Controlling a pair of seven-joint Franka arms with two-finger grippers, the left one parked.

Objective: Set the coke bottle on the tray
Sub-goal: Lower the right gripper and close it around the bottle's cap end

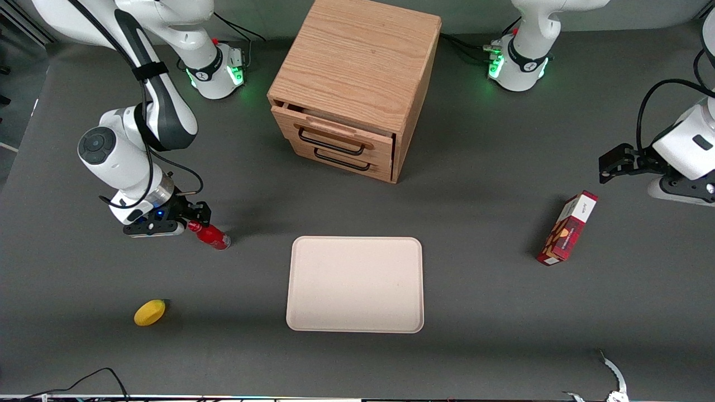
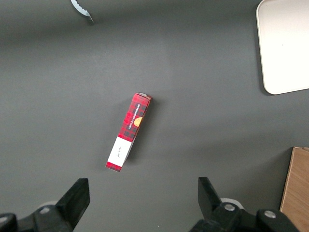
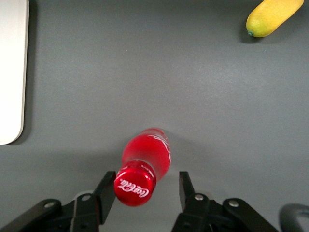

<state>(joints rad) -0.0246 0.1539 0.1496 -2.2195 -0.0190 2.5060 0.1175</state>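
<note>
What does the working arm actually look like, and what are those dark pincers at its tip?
The working arm is made of rounded glossy white shells with dark grey joint sections, a black strap and thin black cables looping along it. A green light glows at its white base. Its black two-finger gripper, above the small red coke bottle, has flat angular black fingers.

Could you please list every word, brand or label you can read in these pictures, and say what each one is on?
"Coca-Cola": white script on the red cap of the coke bottle, which stands between the fingers of the open pincer.
Body of the coke bottle: white script, only partly seen, not readable.
Red carton: print on its plaid face and white end, too small to read.
Tray: no text.
</note>
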